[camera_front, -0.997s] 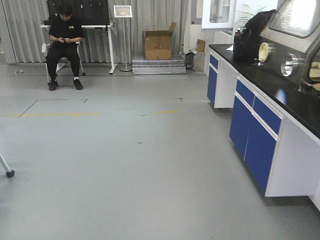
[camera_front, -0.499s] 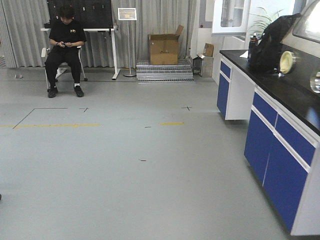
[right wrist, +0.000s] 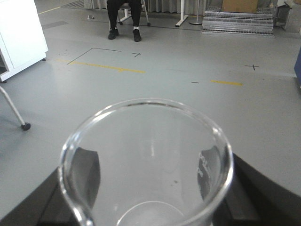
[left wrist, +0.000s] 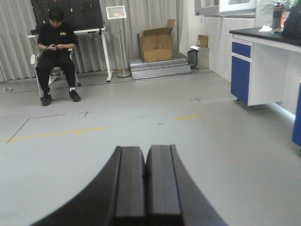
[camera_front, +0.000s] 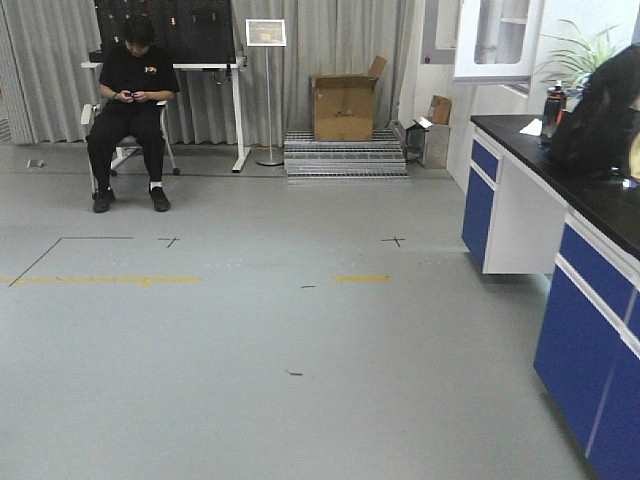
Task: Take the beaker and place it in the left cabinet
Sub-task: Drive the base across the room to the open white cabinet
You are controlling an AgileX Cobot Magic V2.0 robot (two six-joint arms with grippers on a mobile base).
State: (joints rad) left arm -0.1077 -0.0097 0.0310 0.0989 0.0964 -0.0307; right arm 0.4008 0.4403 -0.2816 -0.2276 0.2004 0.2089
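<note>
Lab floor seen from a two-armed mobile robot.

Front view, left to right: at ten o'clock a seated person (camera_front: 128, 90) in black looks down at a phone, in front of a grey curtain. A sign stand (camera_front: 266, 33) is at twelve, with a cardboard box (camera_front: 343, 105) on a metal step just right of it. A white wall cabinet (camera_front: 497, 40) hangs at two o'clock. From three to five o'clock runs a blue counter (camera_front: 590, 330) with a black bag (camera_front: 600, 130) on its dark top. Grey floor marked with yellow tape (camera_front: 100, 280) fills the middle.

Left wrist view: the left gripper (left wrist: 146, 150) is clenched on nothing, its two black fingers pressed together and aimed along the floor toward twelve.

Right wrist view: the right gripper (right wrist: 148, 200) grasps the beaker (right wrist: 146, 160). The beaker is upright and empty, and its clear rim fills the lower frame, with dark fingers on its wall at nine and three o'clock. At ten o'clock stands a white unit (right wrist: 19, 33), with a castor leg (right wrist: 21, 125) below it. I cannot tell whether that unit is the left cabinet.

The pick looks done and this is the carrying step. No shelved cabinet shows plainly, and the next move is likely to keep driving straight ahead. The approach should keep the beaker level. The counter near on the right and the castor leg on the left could obstruct, while the person sits well apart.
</note>
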